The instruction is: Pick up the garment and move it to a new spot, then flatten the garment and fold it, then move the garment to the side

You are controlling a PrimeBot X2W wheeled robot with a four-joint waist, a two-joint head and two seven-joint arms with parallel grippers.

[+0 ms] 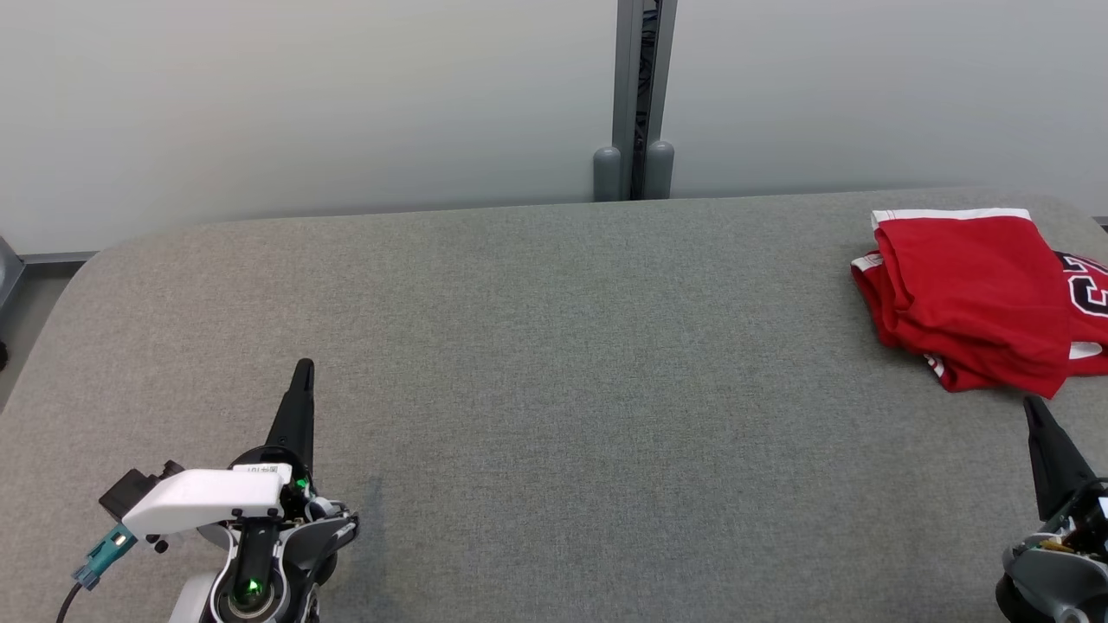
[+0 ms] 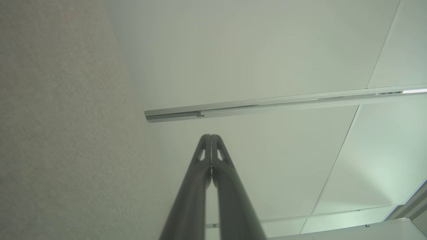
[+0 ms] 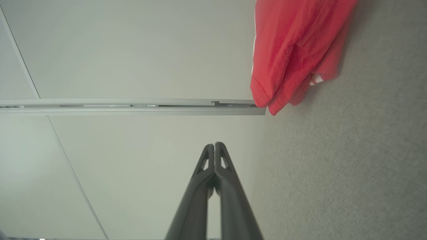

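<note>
Head view, table: grey cloth-covered table (image 1: pixel 554 389) with rounded corners and a pale wall (image 1: pixel 346 104) behind its far edge.
Head view, garment: red garment (image 1: pixel 969 294) folded in a layered stack at the table's far right corner. It has white trim along its far edge and a black-and-white print where it runs off the right of the picture.
Head view, left gripper: left gripper (image 1: pixel 303 370) over the near left part of the table, well apart from the garment.
Head view, right gripper: right gripper (image 1: pixel 1032 407) by the near right edge, its tip just beside the garment's near hem; I see no contact.
Left wrist view, fingers: the left gripper (image 2: pixel 210 137) has both tips pressed together, clenched on nothing, with the table along one side.
Right wrist view, fingers: the right gripper (image 3: pixel 215 145) has its tips meeting and is empty. The garment's (image 3: pixel 293 50) hanging corner lies ahead, apart from them.
Handling, my judgement: light, soft and limp. It should drape and sag when lifted, and the stacked layers could slide apart.
Hold, my judgement: I would part the right fingers and pinch the near corner through all its layers, keeping the white-trimmed edge for the left gripper when spreading it flat.
</note>
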